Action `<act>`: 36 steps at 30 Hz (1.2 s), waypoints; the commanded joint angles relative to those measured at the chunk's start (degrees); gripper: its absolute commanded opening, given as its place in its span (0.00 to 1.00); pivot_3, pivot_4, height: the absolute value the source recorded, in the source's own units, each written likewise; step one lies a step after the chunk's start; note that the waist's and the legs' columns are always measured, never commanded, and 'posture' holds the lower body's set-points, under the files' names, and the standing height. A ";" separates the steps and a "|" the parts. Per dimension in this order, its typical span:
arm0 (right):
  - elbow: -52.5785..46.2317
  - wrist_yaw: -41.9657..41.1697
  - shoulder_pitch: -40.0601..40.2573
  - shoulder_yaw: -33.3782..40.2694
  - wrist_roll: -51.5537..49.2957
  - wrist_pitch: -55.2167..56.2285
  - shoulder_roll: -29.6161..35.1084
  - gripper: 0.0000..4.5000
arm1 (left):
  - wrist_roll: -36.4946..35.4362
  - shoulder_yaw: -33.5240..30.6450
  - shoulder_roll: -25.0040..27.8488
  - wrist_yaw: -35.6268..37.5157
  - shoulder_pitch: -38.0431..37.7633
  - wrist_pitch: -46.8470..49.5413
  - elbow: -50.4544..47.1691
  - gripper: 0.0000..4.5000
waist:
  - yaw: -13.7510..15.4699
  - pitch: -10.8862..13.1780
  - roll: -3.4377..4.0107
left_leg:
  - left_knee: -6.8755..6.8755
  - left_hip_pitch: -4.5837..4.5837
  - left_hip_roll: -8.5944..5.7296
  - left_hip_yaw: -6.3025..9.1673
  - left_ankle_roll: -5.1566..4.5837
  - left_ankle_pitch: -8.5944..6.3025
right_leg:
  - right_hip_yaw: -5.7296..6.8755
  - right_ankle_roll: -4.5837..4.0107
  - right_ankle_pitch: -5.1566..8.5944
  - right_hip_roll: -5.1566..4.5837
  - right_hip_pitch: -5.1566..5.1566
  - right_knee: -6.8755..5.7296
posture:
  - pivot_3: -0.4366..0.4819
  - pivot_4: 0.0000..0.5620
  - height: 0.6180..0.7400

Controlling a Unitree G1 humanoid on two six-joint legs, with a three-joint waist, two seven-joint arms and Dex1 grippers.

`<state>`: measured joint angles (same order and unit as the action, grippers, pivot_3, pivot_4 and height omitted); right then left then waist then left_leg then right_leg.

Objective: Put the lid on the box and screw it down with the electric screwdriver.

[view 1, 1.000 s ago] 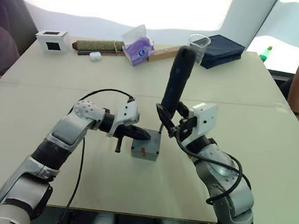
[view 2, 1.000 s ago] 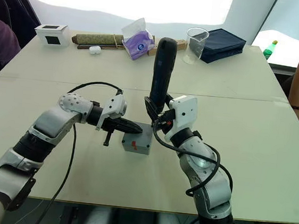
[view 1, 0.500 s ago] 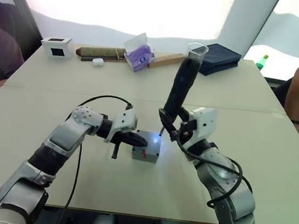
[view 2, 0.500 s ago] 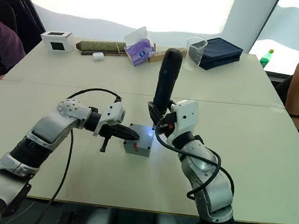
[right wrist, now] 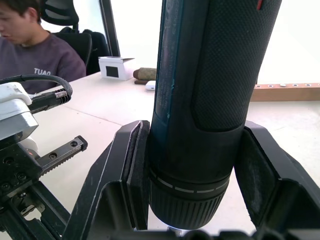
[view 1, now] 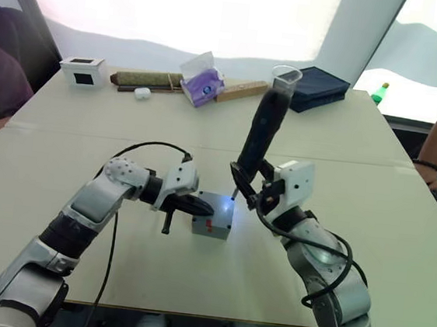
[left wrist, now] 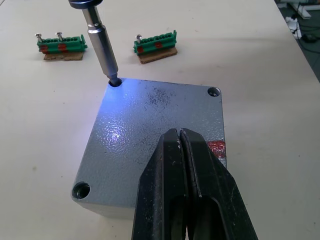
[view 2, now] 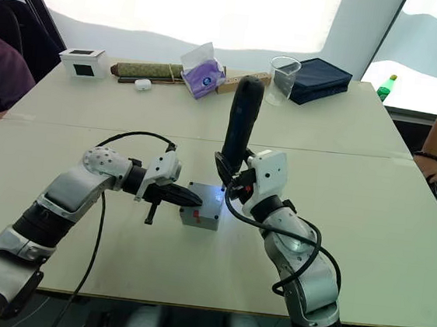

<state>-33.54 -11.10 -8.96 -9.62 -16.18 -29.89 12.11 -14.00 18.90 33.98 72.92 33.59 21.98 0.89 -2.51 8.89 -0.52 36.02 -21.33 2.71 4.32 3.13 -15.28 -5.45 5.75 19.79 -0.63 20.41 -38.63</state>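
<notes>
**Driving a corner screw, lid pinned down**

Right gripper [view 2: 236,182] clamps the electric screwdriver [view 1: 257,136] low on its barrel, my jaws closed snug against both sides, the tool tilted slightly with its bit seated in one corner hole of the lid [left wrist: 150,135]. Its tip light casts a blue glow on the grey metal. My left gripper [left wrist: 183,145] has its fingers pressed together, holding nothing, the tips resting on top of the lid to keep it against the box [view 1: 212,224], which sits on the table [view 1: 347,130] between my arms.

I judge the main risk is the bit camming out: the screwdriver leans rather than standing square, so torque could skip the bit off the screw or cross-thread it. The box could also spin, since I only press on it from above. Other corner holes look empty, so the lid may shift or lift on that side.

Readable writing: "TUAO" on a seated person's shirt [right wrist: 47,71] in the right wrist view. I can read no label on the tool or box, only a red mark [left wrist: 216,148] on the box's side.
</notes>
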 commanded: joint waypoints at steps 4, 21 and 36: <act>4.62 -1.21 2.67 -0.88 1.68 -2.69 1.65 0.45 | 2.16 2.14 0.70 -0.23 -2.06 1.56 1.18 0.00 | 0.01 0.00 -0.01 | -0.02 0.00 0.00 0.00 0.00 0.00 | 0.00 0.00 0.00 0.00 0.00 0.02 | 0.48 0.27 0.97; -9.79 2.28 -25.91 22.39 -25.17 -22.59 6.02 0.45 | -0.91 0.00 -0.56 -1.28 -3.57 4.24 0.33 0.00 | 0.11 0.66 0.36 | -0.09 -0.31 0.00 0.06 0.01 0.00 | 0.03 -0.01 -0.02 -0.04 0.19 0.23 | 0.48 0.27 0.97; 24.57 36.88 1.58 45.02 -96.82 -46.70 57.31 0.45 | -17.27 -7.77 -2.14 -3.21 2.41 19.68 -14.18 0.00 | 1.92 1.46 0.68 | 0.20 -2.49 -0.13 0.27 0.15 0.13 | 0.67 0.06 -0.05 -0.21 1.67 0.47 | 0.48 0.27 0.97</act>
<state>-9.14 29.27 -11.44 31.28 -108.51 -74.60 66.77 -31.87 8.44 30.60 66.81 35.29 43.05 -9.83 -0.58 10.35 0.16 36.16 -23.83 2.62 4.52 3.28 -15.15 -4.78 5.79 19.75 -0.83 22.09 -38.13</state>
